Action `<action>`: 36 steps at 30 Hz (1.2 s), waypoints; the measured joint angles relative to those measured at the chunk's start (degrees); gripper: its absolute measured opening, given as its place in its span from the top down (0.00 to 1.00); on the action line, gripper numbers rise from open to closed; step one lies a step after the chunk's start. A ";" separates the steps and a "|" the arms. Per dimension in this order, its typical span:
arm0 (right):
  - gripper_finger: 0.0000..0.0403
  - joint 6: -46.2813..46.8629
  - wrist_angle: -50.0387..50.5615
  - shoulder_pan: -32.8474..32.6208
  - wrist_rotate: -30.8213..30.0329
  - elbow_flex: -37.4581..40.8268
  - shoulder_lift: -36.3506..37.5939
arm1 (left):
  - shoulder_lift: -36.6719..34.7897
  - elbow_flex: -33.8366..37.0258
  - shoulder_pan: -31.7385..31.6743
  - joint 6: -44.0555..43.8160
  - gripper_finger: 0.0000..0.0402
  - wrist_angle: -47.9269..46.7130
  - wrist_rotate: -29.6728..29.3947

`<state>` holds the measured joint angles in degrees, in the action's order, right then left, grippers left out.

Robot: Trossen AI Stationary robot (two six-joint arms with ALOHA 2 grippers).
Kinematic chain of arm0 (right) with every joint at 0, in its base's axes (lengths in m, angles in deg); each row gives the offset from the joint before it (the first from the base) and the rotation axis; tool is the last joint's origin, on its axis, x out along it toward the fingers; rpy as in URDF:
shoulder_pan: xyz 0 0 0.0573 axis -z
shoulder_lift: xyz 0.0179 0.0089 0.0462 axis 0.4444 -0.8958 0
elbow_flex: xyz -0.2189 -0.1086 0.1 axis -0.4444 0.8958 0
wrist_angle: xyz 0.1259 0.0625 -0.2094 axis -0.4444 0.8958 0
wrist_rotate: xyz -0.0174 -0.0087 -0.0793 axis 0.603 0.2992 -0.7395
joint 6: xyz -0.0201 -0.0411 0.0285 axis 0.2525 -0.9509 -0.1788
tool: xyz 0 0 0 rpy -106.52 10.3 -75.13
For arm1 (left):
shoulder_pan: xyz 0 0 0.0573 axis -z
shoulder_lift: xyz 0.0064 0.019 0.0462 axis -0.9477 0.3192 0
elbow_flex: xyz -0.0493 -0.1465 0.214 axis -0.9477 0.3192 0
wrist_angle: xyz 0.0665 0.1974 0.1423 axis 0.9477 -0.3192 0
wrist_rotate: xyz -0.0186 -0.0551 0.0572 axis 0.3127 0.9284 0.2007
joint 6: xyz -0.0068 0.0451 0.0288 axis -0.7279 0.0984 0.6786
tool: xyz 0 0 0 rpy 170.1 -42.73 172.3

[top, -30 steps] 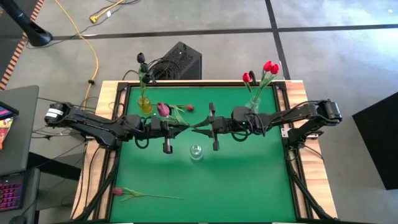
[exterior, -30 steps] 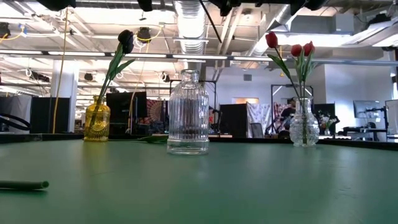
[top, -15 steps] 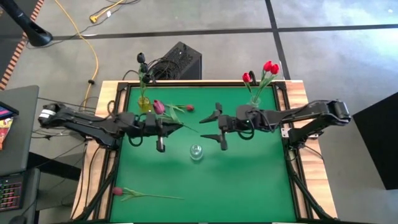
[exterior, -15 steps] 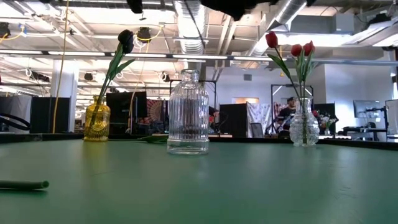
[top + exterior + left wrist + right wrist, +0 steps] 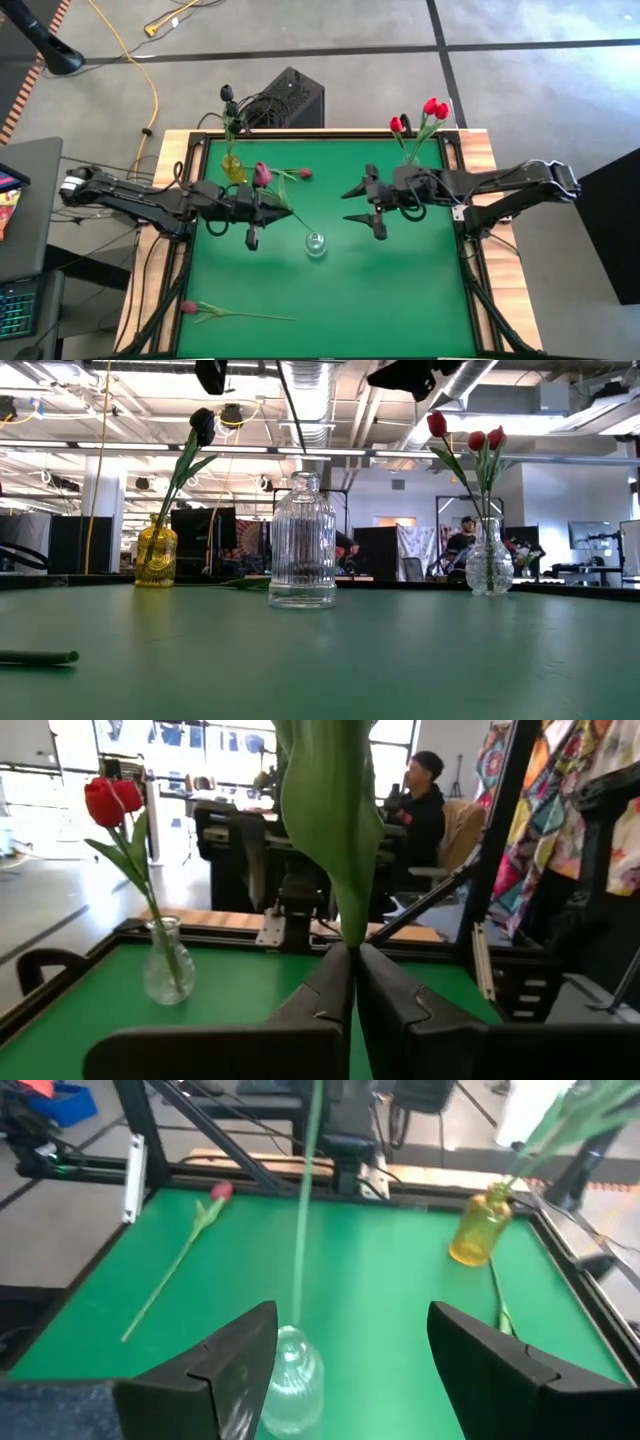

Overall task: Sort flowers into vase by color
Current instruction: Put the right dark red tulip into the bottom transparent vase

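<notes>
My left gripper (image 5: 274, 203) is shut on a pinkish-crimson tulip (image 5: 262, 175), held over the middle of the green table. The tulip's thin stem (image 5: 303, 1210) runs down toward the ribbed clear vase (image 5: 316, 243); whether its tip is inside the mouth, I cannot tell. My right gripper (image 5: 352, 204) stands open to the right of the stem, touching nothing. At the far left a yellow vase (image 5: 232, 166) holds a near-black tulip (image 5: 203, 424). A clear vase (image 5: 408, 165) at the far right holds red tulips (image 5: 432, 107). My left gripper pinches the tulip between its two fingers at the base of a green leaf (image 5: 345, 942), partway along the stem. The fingers come level from the table's left and lie across the stem. The flower is lifted clear and stands nearly upright, head up, stem hanging below.
One red tulip (image 5: 302, 173) lies on the table at the far side, by the yellow vase. Another (image 5: 235, 314) lies near the front left corner; its stem end (image 5: 40, 656) shows in the low view. A black box (image 5: 290, 98) and cables sit beyond the far edge.
My right gripper has opened, let go of the tulip's stem and drawn back toward the table's right edge. My left gripper has shifted a little toward the left edge, still shut on the tulip, which stays lifted.
</notes>
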<state>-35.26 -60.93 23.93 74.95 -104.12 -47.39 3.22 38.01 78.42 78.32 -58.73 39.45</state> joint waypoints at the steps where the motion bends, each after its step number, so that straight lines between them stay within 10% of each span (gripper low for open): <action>1: 0.29 0.05 0.86 -0.02 -0.74 0.00 0.40 | 0.00 0.00 0.00 -0.26 1.00 0.12 0.29; 36: 0.29 0.02 3.63 -0.13 -3.42 0.00 0.97 | 7.47 -4.07 -0.17 -1.06 1.00 -8.51 0.29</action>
<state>-35.24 -57.29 23.80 71.53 -104.12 -46.42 10.69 33.95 78.24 77.26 -67.24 39.74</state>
